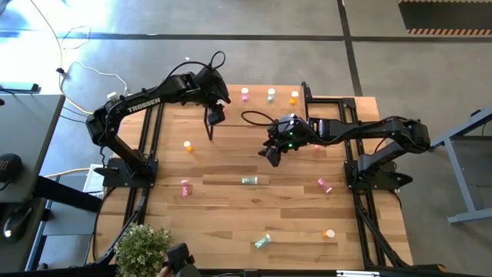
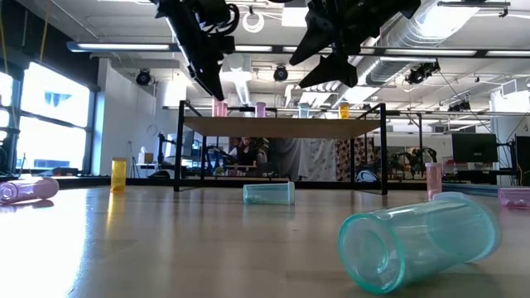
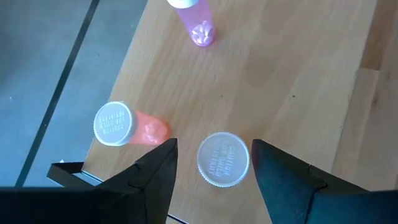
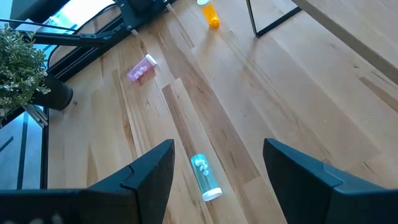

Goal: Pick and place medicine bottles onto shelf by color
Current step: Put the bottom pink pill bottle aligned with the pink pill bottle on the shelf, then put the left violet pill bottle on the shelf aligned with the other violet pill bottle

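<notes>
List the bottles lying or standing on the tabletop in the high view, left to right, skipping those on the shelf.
Pink bottle → orange bottle → teal bottle → green bottle → pink bottle → orange bottle.

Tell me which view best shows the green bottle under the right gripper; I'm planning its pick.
Right wrist view: the green bottle lies flat below the open right gripper. High view shows it tiny; low view, distant.

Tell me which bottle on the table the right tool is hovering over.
The teal bottle lying on its side mid-table, framed between the right tool's open fingers. The pink bottle and orange bottle lie farther off.
</notes>
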